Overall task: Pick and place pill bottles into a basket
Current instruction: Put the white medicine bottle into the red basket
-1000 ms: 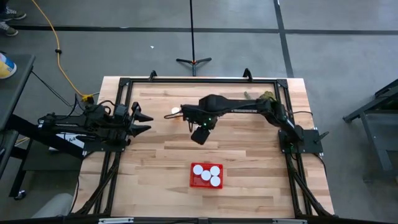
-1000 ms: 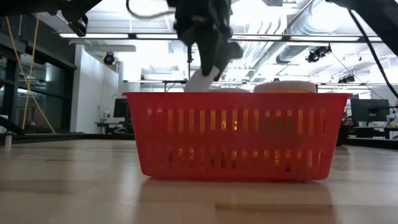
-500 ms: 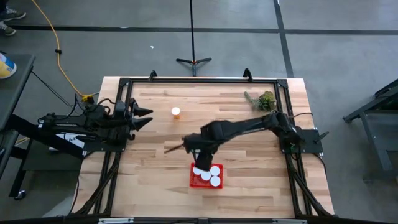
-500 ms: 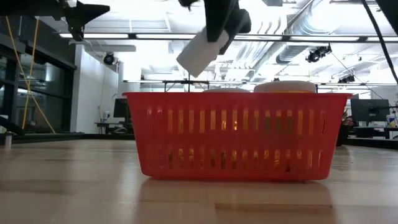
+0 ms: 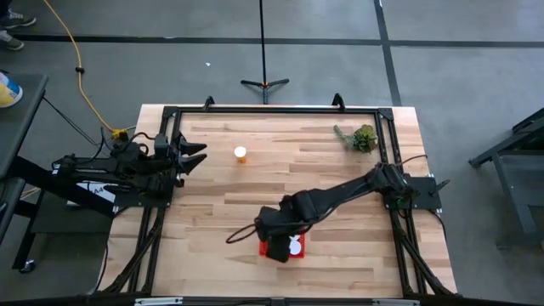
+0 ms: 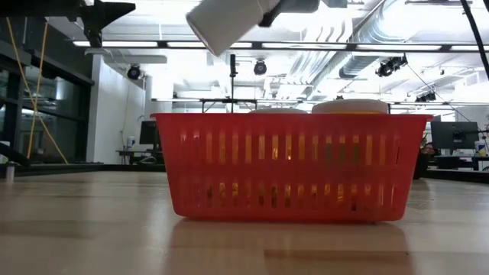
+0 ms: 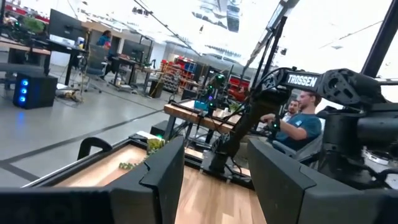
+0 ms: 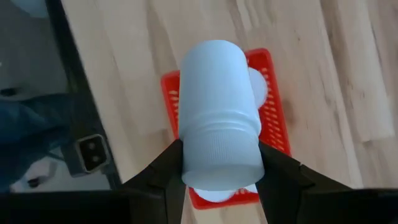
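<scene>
My right gripper [image 5: 276, 245] hangs over the red meshed basket [image 5: 265, 250], shut on a pale white-looking pill bottle [image 8: 219, 112] that also shows high above the basket's rim in the low view [image 6: 225, 21]. The basket [image 6: 290, 164] stands on the table near its near edge, with white-capped bottles [image 5: 295, 246] upright inside; two caps [image 6: 351, 105] rise over its rim. One orange bottle with a white cap [image 5: 240, 154] stands on its base at the far left-middle. My left gripper [image 5: 200, 155] waits open at the table's left edge. My right gripper pinches the bottle between its two fingers [image 8: 166, 171] at the ribbed cap end [image 8: 221, 152], one finger on each side. The fingers come from above, slanting down. The bottle is lifted clear, tilted, its other end [image 6: 202, 30] pointing down toward the basket.
A green leafy clump [image 5: 361, 137] lies at the far right corner. A black frame rail [image 5: 272, 110] runs round the table. Bare wood lies between the loose bottle and the basket. People sit at desks beyond the table [image 7: 301, 121].
My right gripper has swung from the table's far middle toward the near edge, carrying the bottle, and now stands over the basket. The bottle stays lifted and tilted. The loose orange bottle and the basket have stayed put.
</scene>
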